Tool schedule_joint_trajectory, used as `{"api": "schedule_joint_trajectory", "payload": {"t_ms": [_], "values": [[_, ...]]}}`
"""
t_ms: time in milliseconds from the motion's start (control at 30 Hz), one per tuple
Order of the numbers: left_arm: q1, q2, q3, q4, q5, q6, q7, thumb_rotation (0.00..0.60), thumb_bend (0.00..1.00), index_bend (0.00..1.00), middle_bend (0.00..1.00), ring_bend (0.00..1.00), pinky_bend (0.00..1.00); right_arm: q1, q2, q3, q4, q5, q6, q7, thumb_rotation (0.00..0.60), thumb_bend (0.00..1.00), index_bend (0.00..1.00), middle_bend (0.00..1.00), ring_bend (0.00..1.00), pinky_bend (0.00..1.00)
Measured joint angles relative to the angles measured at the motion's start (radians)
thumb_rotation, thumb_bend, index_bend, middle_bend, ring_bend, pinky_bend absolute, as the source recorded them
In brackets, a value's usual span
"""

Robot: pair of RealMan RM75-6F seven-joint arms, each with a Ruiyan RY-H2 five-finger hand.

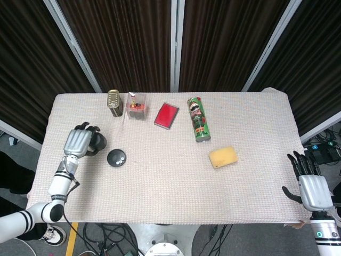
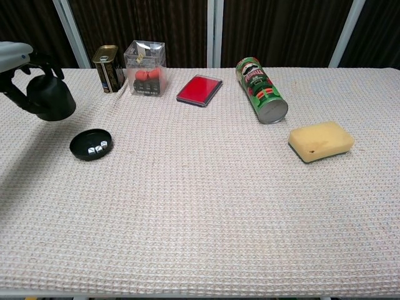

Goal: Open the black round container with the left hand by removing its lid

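Black round container (image 2: pixel 91 144) sits open on the cloth toward the table's (image 1: pixel 170 202) left side, a shallow dish with small white dice (image 2: pixel 97 148) showing inside, so by my judgement the opening itself is done. My left hand (image 1: pixel 80 143) grasps the domed black lid (image 2: pixel 49 97), fingers wrapped over it, and holds it raised off the cloth and to the left of the base, well apart, which I judge leaves room to set it down without knocking the dish. My right hand (image 1: pixel 311 186) hangs released at the table's near right corner, fingers spread and holding nothing, since this job belongs to the left alone. The lid still wants a resting place; bare cloth lies beneath it.
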Motion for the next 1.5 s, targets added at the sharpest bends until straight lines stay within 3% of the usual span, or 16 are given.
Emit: {"api": "schedule_joint_trajectory", "payload": {"t_ms": [267,600,800,967,1267,1500], "values": [[0.001,-0.035,-0.005,0.108,-0.031,-0.103,-0.114,0.600,0.13,0.26,0.27,0.11,0.20,-0.002,0.007,0.004,-0.017,0.000,0.009,-0.021,0.600,0.13,0.00,0.00,0.00,0.00],[0.011,-0.016,-0.024,0.068,0.017,-0.029,-0.131,0.600,0.09,0.20,0.19,0.07,0.15,-0.006,0.014,0.004,-0.030,-0.007,0.021,-0.023,0.600,0.13,0.00,0.00,0.00,0.00],[0.044,0.013,-0.022,-0.015,0.057,0.107,-0.080,0.600,0.09,0.20,0.19,0.07,0.13,-0.012,0.015,-0.001,-0.024,-0.021,0.038,-0.007,0.600,0.13,0.00,0.00,0.00,0.00],[0.124,0.044,0.007,-0.108,0.131,0.282,-0.056,0.600,0.09,0.20,0.19,0.06,0.13,-0.018,0.016,-0.005,-0.012,-0.032,0.049,0.009,0.600,0.13,0.00,0.00,0.00,0.00],[0.333,0.079,0.132,-0.197,0.350,0.585,-0.081,0.600,0.08,0.20,0.19,0.06,0.12,-0.021,0.003,-0.019,0.012,-0.068,0.062,0.027,0.600,0.12,0.00,0.00,0.00,0.00],[0.457,0.114,0.206,-0.203,0.422,0.682,-0.147,0.600,0.07,0.20,0.19,0.06,0.12,-0.020,-0.012,-0.027,0.018,-0.081,0.061,0.015,0.600,0.12,0.00,0.00,0.00,0.00]]}}
